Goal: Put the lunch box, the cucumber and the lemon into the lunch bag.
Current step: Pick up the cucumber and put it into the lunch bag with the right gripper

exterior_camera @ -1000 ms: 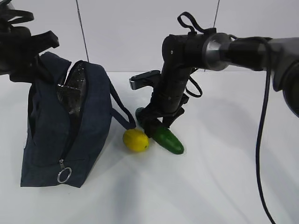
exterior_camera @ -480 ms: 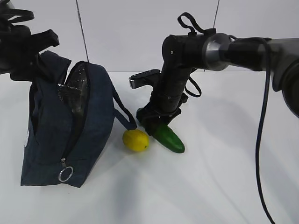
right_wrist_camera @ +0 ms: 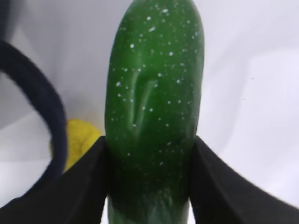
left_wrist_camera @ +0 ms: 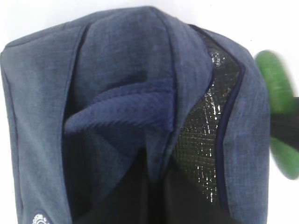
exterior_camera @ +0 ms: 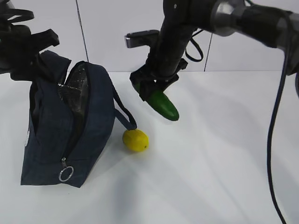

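Starting at the left: left gripper [exterior_camera: 21, 56] clamped on the top edge of the lunch bag [exterior_camera: 60, 140], judging by the bunched navy fabric in the left wrist view, with its fingers themselves dark and blurred there; bag standing upright on the white table [exterior_camera: 210, 177], mouth gaping toward the right and silvery lining [left_wrist_camera: 205, 140] showing inside. Next along, zipper ring pull [exterior_camera: 64, 174] hanging low on the near corner, loop handle [exterior_camera: 124, 114] drooping down the bag's right side. Just right of the handle, lemon [exterior_camera: 135, 140] lying on the table, touching nothing. Further right and higher, right gripper [exterior_camera: 152, 91] pinching the cucumber [exterior_camera: 161, 105] near its upper end, both fingers [right_wrist_camera: 219, 186] pressed on its flanks, free end tilted down and to the right, clear of the table. Lunch box not seen in any view; possibly already inside the bag, cannot tell. For the step in hand, carrying the cucumber leftward above the handle and the lemon, turning the free end toward the opening, then lowering it lengthwise along the lining rather than across the mouth. Keeping the left hold taut so the opening stays wide; letting go only once most of the cucumber sits below the rim, since a grip near one end could let it swing
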Controlling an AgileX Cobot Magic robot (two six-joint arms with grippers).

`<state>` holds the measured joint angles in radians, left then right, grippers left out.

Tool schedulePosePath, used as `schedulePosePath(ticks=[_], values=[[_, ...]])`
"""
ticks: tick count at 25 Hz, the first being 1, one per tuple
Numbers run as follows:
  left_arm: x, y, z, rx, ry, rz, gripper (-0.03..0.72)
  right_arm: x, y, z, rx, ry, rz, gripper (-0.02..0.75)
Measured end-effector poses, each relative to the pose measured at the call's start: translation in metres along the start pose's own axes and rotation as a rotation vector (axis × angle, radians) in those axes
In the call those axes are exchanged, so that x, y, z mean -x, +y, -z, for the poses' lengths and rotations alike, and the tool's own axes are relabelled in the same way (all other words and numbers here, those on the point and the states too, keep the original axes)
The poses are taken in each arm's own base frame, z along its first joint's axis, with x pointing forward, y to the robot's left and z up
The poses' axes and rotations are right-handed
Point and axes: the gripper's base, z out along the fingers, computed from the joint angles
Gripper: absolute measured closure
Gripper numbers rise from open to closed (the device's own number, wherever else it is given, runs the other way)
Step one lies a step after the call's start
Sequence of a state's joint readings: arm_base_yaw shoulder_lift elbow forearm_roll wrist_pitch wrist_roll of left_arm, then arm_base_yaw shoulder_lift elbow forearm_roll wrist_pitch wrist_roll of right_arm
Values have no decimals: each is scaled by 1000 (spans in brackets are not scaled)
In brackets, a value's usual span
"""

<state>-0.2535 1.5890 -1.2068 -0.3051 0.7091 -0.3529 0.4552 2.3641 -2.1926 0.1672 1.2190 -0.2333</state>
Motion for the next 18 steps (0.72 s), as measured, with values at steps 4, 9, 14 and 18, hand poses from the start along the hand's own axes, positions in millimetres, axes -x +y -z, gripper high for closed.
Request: schedulePosePath(ticks=[4,9,14,18], values=[[1,0,0,-3,-7,0,695,4,6,44,-10,-81,-70,361],[2,0,-1,-6,-16,0,695,6,19,78,68,-151,-173,362],[2,-1,-1,-8,-23,0,695,10,40,94,301,-191,-277,362],[3,-1,-1,-9,-27,0,695,12,52,95,378,-184,-327,362]])
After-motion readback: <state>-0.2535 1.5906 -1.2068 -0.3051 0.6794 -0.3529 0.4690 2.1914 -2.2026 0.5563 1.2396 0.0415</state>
